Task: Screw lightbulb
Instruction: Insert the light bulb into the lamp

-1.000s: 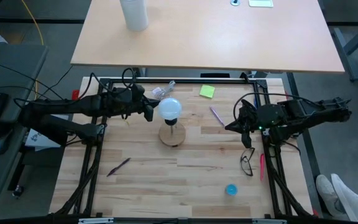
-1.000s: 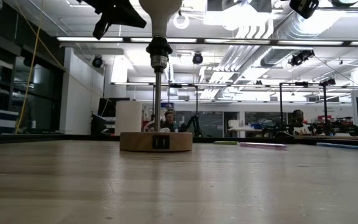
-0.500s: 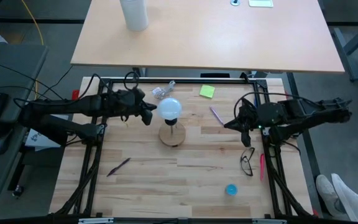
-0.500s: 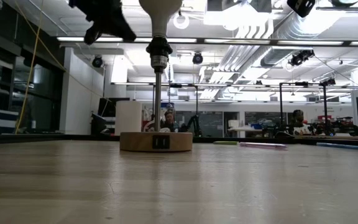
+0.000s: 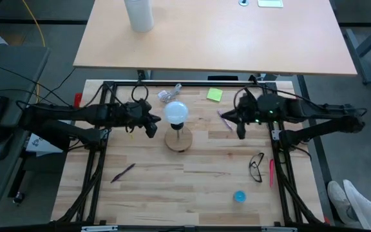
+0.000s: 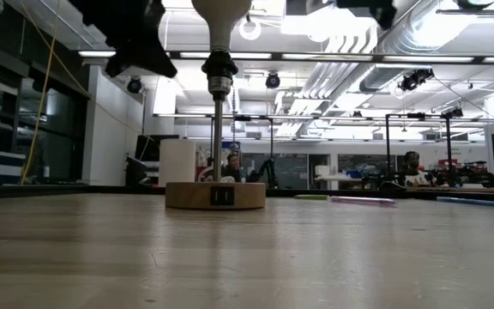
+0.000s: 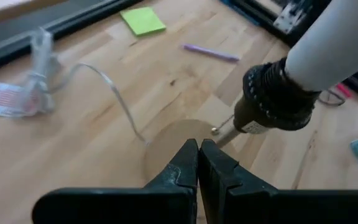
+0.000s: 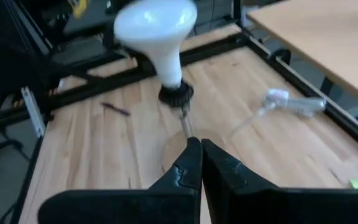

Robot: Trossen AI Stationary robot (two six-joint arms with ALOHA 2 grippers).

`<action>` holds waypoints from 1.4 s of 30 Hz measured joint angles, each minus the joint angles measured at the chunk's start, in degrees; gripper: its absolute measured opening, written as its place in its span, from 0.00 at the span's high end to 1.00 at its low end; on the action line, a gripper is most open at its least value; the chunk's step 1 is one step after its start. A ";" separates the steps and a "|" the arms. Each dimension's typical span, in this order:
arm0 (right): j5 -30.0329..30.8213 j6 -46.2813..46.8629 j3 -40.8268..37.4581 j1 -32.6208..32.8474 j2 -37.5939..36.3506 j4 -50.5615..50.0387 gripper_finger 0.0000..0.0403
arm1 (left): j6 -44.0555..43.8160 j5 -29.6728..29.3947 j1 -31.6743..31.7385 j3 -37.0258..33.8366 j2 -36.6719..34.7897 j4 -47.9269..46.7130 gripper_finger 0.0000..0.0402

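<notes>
A: How many bulbs? 
B: One lightbulb, seated in the black socket on one round wooden stand.

A: Grippers? 
B: Two, fingers pressed together, empty: left gripper just beside the bulb, right gripper farther off.

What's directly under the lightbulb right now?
The lightbulb sits upright in a black socket on a thin metal post, which rises from a round wooden base on the table. The bulb's screw base is hidden inside the socket.
</notes>
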 joint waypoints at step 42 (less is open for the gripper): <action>-8.78 -12.83 33.81 -18.46 25.25 13.78 1.00 | 6.69 1.79 5.01 -7.76 -2.85 17.68 1.00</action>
